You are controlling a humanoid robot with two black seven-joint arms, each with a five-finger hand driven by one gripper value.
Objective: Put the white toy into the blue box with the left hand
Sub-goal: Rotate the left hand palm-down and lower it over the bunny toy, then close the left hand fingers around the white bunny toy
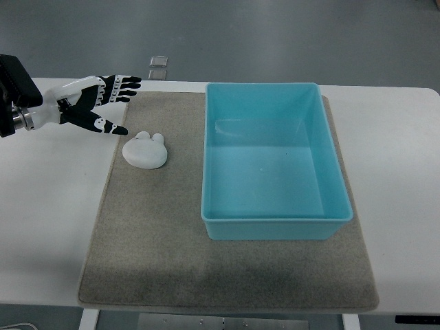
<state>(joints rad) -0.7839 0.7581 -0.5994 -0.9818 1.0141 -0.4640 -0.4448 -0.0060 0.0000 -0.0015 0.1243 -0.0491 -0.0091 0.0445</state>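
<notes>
The left hand (96,103) hovers open at upper left, just beside the white toy (146,149) on the mat (158,261). A shallow grasp could let the rounded toy slip before reaching the blue box (275,223).

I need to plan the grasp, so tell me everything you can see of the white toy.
The white toy is a small, rounded, matte white lump, soft-looking, with two stubby ears at its top edge, like a bunny head. It lies flat on the grey mat, left of the blue box and apart from it. The left hand, fingers spread, is close by at its upper left; a fingertip nears it, but does not touch it.
</notes>
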